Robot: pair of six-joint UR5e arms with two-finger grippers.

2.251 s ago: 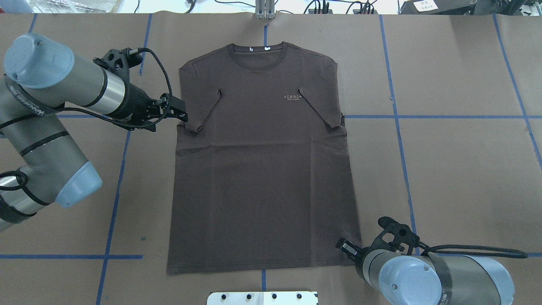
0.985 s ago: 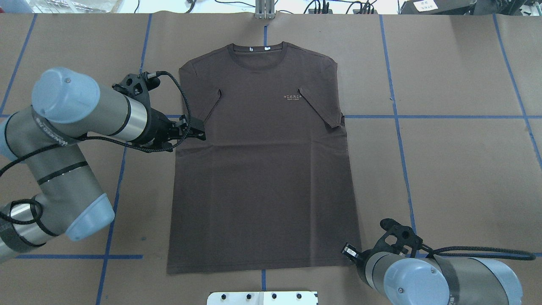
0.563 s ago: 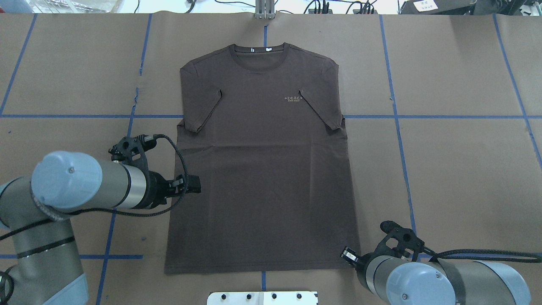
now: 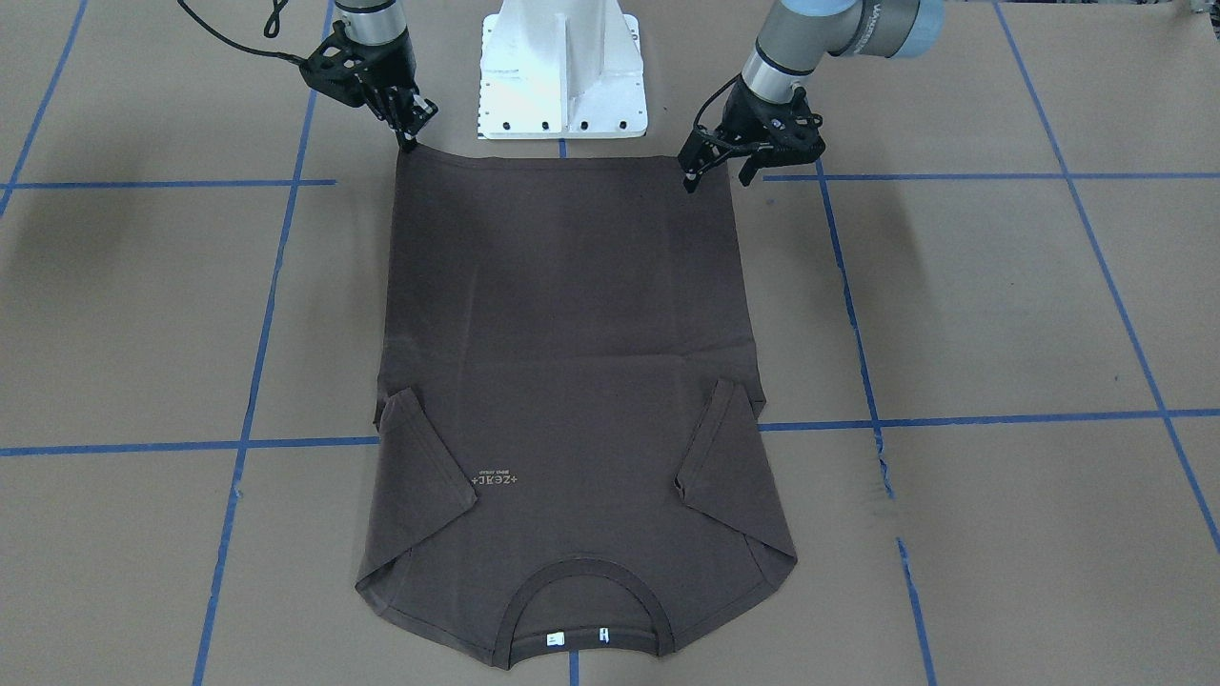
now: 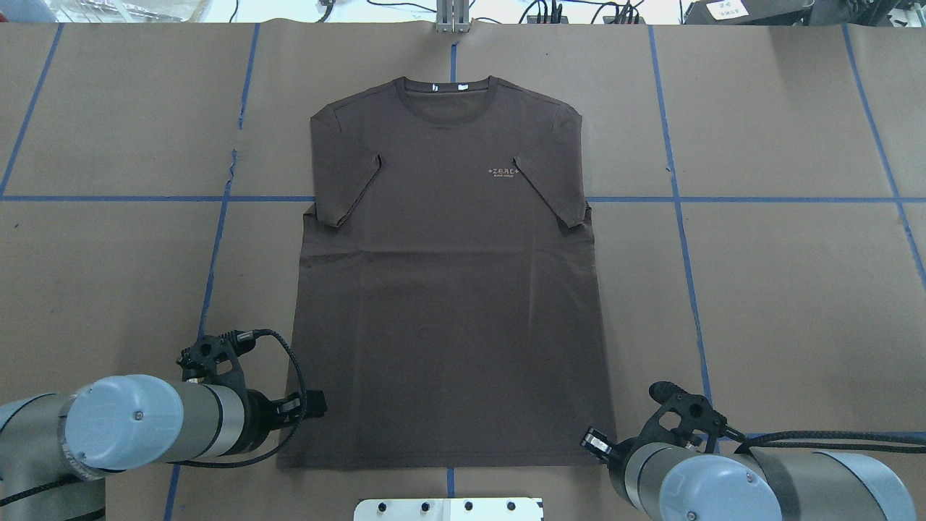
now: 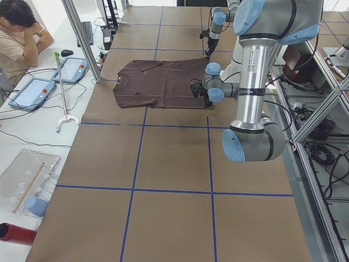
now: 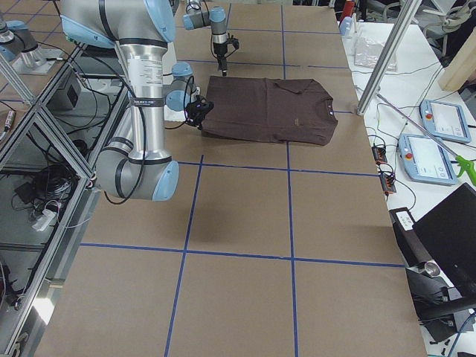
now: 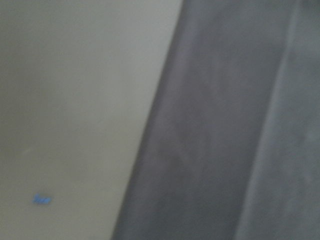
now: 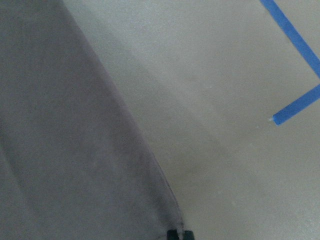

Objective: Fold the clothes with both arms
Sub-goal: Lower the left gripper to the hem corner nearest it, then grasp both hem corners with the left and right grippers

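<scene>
1. Left gripper (image 4: 717,177), black and two-fingered: fingers spread wide at one hem corner of the dark brown short-sleeved T-shirt (image 5: 448,289), grasping nothing.
2. Right gripper (image 4: 410,136): tips pinched together on the other hem corner.
3. The T-shirt lies flat on the brown paper-covered table (image 5: 796,289).
4. Earlier the left gripper was at the sleeve; the right gripper has stayed.
</scene>
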